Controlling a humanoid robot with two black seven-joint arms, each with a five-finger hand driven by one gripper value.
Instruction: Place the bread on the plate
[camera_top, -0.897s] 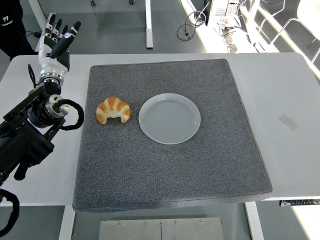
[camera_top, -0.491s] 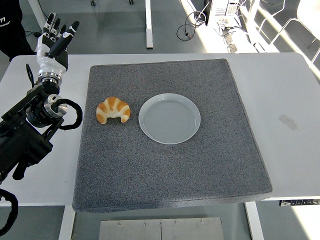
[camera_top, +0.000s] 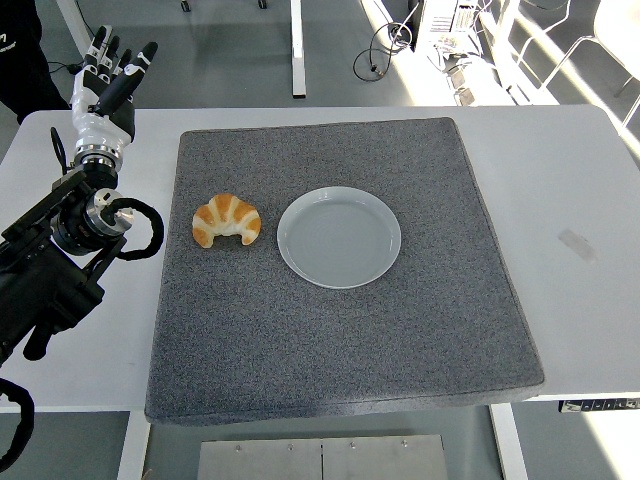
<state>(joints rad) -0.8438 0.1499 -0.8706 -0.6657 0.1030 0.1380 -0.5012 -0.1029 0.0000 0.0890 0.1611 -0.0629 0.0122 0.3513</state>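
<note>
Head view: white table (camera_top: 580, 170) w/ a grey mat (camera_top: 340, 330) covering its middle. Bread (camera_top: 227, 219), a croissant, lies on the mat's left part, ends pointing toward the near edge. Plate (camera_top: 339, 236), round and pale, sits just right of it near mat centre; the two are close but not touching, thin strip of mat between. Plate holds nothing.

Left arm (camera_top: 50, 270) comes in from the left edge, over the bare table strip left of the mat. Left hand (camera_top: 105, 85) is raised at the far-left corner, fingers (camera_top: 120, 62) straight and spread, pointing away from the robot, gripping nothing. Hand is well apart from the bread, far side and left of it. A black cable loop (camera_top: 135, 230) hangs at the wrist.

Right arm isn't seen.

Top-left corner: a person's dark clothing (camera_top: 20, 55) behind the table. Floor beyond shows table legs (camera_top: 297, 45) and cables (camera_top: 385, 45).
</note>
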